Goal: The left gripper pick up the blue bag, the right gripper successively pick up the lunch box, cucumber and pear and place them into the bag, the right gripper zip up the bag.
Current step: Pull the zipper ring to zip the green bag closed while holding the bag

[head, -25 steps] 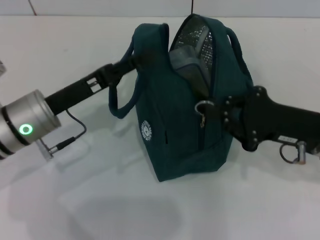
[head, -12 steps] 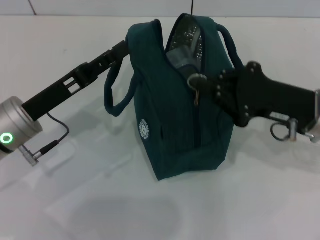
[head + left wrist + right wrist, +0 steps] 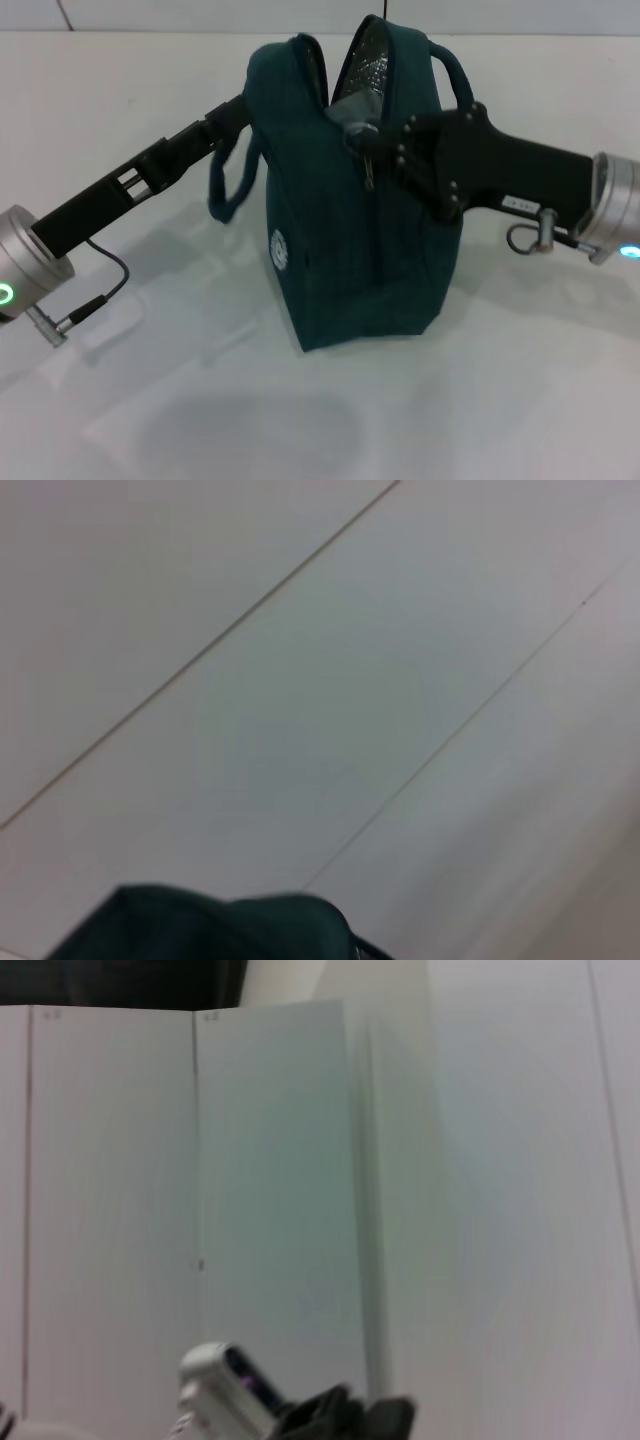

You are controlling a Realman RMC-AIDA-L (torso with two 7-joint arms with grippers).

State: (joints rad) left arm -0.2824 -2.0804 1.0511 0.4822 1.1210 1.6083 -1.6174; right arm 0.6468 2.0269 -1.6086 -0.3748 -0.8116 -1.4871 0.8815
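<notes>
The blue bag [image 3: 340, 260] stands upright on the white table [image 3: 150, 400]. My left gripper [image 3: 238, 112] is open at its upper rear edge, above the hanging handle [image 3: 225, 190]. My right gripper [image 3: 378, 142] is at the top of the bag's front, shut on the zipper pull [image 3: 366, 160]. Below the pull the zip is closed. Above it a narrow gap shows silver lining [image 3: 370, 60]. Part of the lunch box shows in the gap; the cucumber and pear are out of view. A corner of the bag [image 3: 200, 925] shows in the left wrist view.
Bare white table surface surrounds the bag on all sides. A cable [image 3: 95, 300] hangs from the left arm near the table. The right wrist view shows only pale wall panels and a small white and black part [image 3: 230, 1380].
The right gripper has slid the zipper pull up and left along the bag, narrowing the opening. The bag has stood more upright and shifted left. The left arm drew back leftward.
</notes>
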